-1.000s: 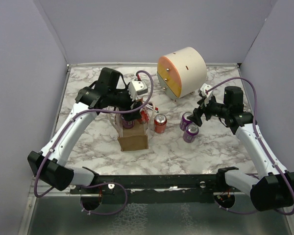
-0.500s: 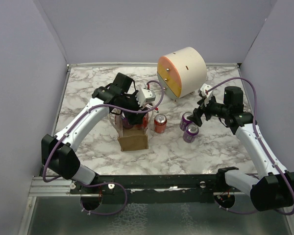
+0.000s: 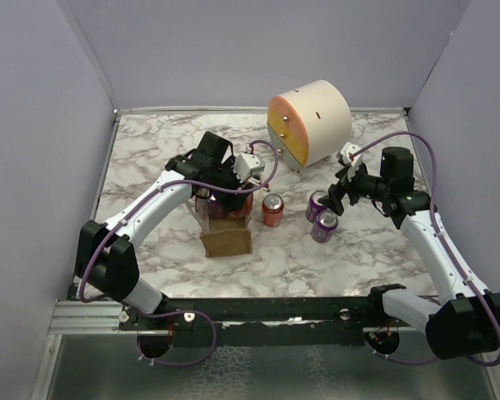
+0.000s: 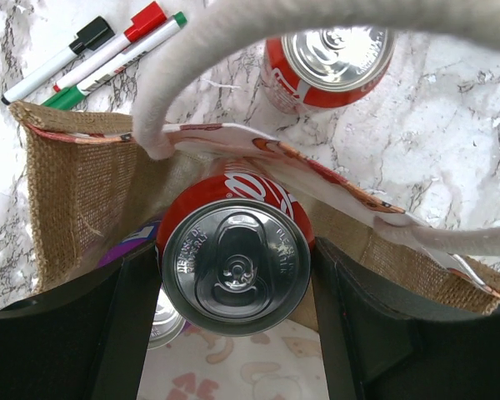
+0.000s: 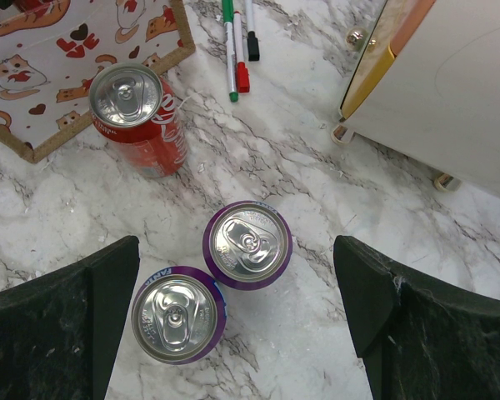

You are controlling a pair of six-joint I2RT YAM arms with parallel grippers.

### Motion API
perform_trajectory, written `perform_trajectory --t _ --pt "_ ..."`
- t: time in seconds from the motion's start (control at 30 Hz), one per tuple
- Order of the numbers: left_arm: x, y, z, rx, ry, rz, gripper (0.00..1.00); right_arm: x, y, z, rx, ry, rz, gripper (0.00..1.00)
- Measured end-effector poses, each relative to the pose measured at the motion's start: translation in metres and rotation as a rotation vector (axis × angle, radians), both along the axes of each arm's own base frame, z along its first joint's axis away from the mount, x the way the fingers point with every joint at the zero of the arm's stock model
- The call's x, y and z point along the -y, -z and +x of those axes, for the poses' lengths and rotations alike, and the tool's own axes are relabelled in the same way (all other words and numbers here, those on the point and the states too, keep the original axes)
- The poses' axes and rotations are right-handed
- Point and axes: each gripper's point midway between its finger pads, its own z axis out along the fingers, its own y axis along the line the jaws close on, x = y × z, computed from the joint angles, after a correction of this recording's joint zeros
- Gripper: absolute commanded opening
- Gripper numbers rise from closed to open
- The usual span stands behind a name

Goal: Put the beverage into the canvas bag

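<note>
The canvas bag (image 3: 227,240) stands left of centre, tan with white loop handles (image 4: 200,67). My left gripper (image 4: 236,275) is shut on a red can (image 4: 236,265) and holds it upright in the bag's open mouth, between the burlap walls (image 4: 75,192). A purple can (image 4: 129,250) stands inside the bag beside it. In the top view the left gripper (image 3: 230,197) sits right over the bag. My right gripper (image 5: 237,321) is open and empty above two purple cans (image 5: 247,244) (image 5: 178,326).
A second red can (image 3: 272,211) stands on the marble just right of the bag. Three markers (image 5: 237,42) lie behind it. The large cream-and-orange drum (image 3: 308,121) stands at the back, right of centre. Purple walls enclose the table.
My left arm has brought the gripper with the red can down to the bag's mouth. The right arm has not moved.
</note>
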Motion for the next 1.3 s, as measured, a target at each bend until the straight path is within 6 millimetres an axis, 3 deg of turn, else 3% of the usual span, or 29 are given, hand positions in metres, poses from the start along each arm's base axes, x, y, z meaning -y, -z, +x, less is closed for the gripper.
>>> perform_trajectory --t 0.63,0.77,1.07,1.3 --pt "0.002 0.002 0.012 0.025 -0.04 -0.005 0.0 -0.006 -0.002 -0.004 -0.004 -0.032 0.024 1.0" --pt "0.0 -0.002 0.003 0.024 0.002 -0.001 0.0 -0.022 -0.007 -0.016 -0.029 -0.134 0.087 1.0" --pt "-0.014 -0.021 -0.032 0.038 0.129 0.008 0.0 -0.08 -0.029 -0.04 -0.092 -0.429 0.217 0.95" --pt "-0.023 -0.012 -0.043 0.025 0.135 0.037 0.0 -0.122 -0.028 -0.046 -0.176 -0.556 0.288 0.91"
